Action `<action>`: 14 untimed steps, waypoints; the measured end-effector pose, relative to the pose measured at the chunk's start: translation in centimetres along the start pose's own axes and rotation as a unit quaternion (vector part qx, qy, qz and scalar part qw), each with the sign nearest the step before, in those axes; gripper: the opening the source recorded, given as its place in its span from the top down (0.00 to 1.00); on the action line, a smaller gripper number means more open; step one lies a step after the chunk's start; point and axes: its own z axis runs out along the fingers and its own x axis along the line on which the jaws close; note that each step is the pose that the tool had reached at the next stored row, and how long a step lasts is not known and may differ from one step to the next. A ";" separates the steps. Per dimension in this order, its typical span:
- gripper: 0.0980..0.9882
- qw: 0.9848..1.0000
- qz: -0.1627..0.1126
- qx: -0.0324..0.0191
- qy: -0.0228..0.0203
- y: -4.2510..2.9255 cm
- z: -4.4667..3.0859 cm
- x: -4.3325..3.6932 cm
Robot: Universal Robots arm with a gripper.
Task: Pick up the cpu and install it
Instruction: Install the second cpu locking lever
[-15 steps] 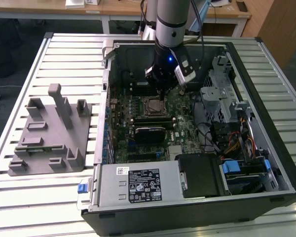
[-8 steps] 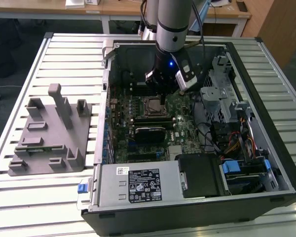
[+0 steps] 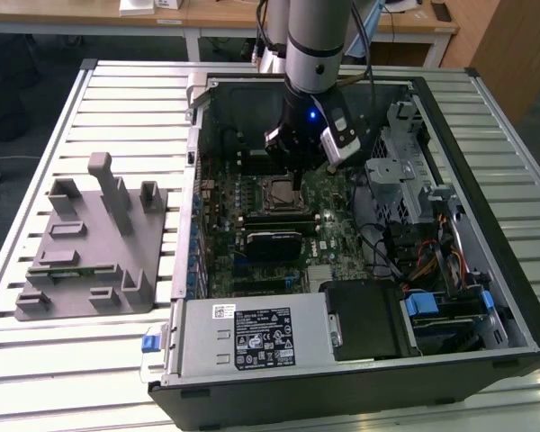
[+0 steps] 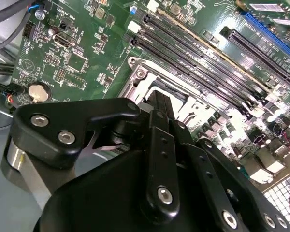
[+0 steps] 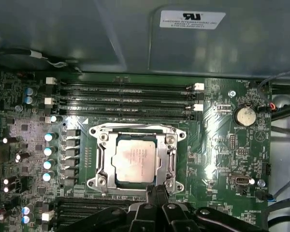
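Note:
The cpu [image 5: 135,162], a pale silver square chip, lies flat in the metal-framed socket [image 5: 99,140] on the green motherboard [image 5: 222,145]. My gripper [image 5: 157,192] hangs just above the socket's edge, its two black fingers pressed together, shut, with nothing between them. They stand beside the chip and do not clasp it. In the second wrist view the fingers [image 4: 159,104] reach down to the socket frame [image 4: 140,77]. The exterior view shows my gripper [image 3: 293,180] inside the open computer case, directly over the socket [image 3: 277,191].
The open computer case [image 3: 450,135] lies on a slatted table [image 3: 126,99]. A grey plastic tray [image 3: 90,247] with upright blocks stands at the exterior view's left. Memory slots [image 5: 125,96] run beside the socket. A black module [image 3: 274,243], a power supply [image 3: 252,337] and a drive cage [image 3: 400,180] surround it.

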 end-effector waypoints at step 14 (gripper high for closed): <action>0.98 1.000 0.000 0.000 0.000 -2.29 -0.04 0.68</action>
